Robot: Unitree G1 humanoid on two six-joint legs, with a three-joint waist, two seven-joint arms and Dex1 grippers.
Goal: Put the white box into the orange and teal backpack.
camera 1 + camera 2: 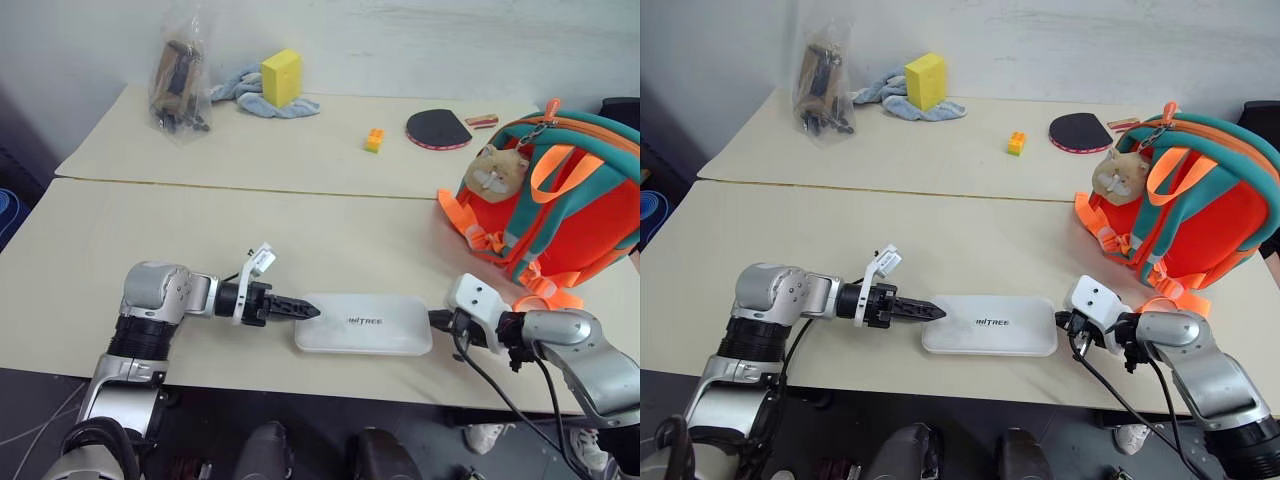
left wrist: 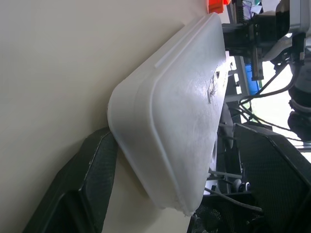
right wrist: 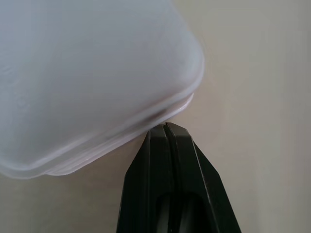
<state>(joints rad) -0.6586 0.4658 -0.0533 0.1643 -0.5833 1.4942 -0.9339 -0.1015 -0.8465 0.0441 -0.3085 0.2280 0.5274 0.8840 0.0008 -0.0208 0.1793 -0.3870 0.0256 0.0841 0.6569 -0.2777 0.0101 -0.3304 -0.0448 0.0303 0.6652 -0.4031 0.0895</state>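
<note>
On the beige table (image 1: pixel 200 250), the orange and teal backpack (image 1: pixel 570 200) stands upright at the right edge, its interior not visible. Near the front edge, well apart from it, the white box (image 1: pixel 365 323) lies flat and closed. The left gripper (image 2: pixel 160 184) has its fingers spread around the box's left end; the right gripper (image 3: pixel 166 127), fingers pressed together, touches the right end.

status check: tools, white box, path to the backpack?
Left tool open, straddling white box end. Right tool shut, tips at opposite end. Box flat on table; orange and teal backpack right, nothing between.
</note>
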